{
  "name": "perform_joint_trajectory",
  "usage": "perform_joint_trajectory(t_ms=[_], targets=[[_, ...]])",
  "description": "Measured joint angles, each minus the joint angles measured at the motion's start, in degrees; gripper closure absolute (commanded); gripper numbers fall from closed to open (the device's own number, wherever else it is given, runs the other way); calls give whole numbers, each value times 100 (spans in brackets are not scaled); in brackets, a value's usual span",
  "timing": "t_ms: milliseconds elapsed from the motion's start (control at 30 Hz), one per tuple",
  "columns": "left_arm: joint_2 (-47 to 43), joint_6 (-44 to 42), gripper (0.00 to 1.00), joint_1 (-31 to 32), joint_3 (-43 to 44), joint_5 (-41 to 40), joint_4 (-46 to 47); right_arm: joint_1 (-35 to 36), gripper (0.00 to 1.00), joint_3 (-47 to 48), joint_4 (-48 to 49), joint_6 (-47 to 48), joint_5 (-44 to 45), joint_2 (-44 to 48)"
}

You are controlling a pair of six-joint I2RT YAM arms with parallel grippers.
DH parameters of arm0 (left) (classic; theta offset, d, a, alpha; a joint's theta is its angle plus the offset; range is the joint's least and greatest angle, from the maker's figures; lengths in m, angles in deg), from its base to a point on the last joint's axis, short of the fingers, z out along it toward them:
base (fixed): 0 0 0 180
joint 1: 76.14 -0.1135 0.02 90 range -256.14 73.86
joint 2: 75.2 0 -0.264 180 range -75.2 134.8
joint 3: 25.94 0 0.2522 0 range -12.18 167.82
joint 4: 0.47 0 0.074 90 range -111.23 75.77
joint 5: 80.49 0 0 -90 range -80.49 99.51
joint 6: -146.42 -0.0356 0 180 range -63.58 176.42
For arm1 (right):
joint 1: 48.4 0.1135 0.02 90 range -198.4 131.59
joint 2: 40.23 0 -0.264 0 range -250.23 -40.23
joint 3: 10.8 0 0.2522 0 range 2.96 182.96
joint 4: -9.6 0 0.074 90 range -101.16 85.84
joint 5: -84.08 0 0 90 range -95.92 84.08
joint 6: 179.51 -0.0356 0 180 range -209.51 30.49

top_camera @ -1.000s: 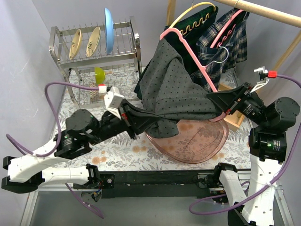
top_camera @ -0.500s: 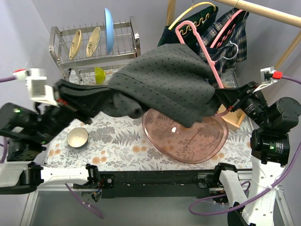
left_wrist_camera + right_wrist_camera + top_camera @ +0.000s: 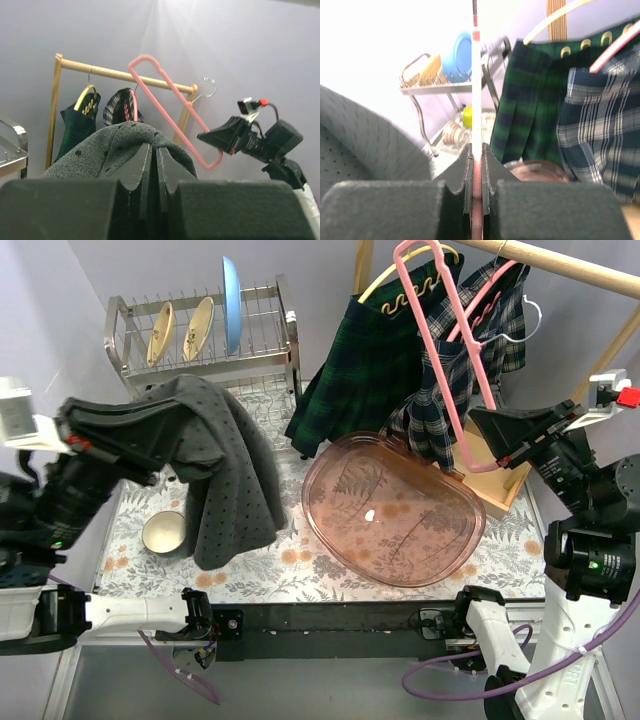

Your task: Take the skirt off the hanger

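Observation:
The grey dotted skirt (image 3: 225,475) is off the hanger and hangs from my left gripper (image 3: 178,423) at the left, above the table. In the left wrist view the jaws (image 3: 154,150) are shut on a fold of the skirt (image 3: 115,145). The pink hanger (image 3: 440,350) is bare and held up at the right by my right gripper (image 3: 476,421), which is shut on its lower bar. In the right wrist view the hanger (image 3: 476,90) runs up from the closed gripper (image 3: 477,150), with the skirt (image 3: 360,145) at the left.
A pink oval tray (image 3: 440,555) lies mid-table. A dish rack (image 3: 200,345) with plates stands at the back left, and a small bowl (image 3: 163,532) sits below the skirt. Green (image 3: 360,370) and blue plaid skirts (image 3: 440,410) hang on the wooden rail (image 3: 560,265).
My left gripper pulled the skirt far to the left and clear of the hanger. My right gripper lifted the now bare hanger up and to the right.

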Motion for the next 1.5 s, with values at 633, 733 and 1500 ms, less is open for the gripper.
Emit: perform_joint_trajectory(t_ms=[633, 733, 1500], targets=[[2350, -249, 100, 0, -76, 686, 946, 0, 99, 1062, 745, -411, 439, -197], [2262, -321, 100, 0, -455, 660, 1449, 0, 99, 1121, 901, -485, 466, -153], [4774, 815, 100, -472, -3027, 511, 2802, 0, 99, 866, 743, -326, 461, 39]])
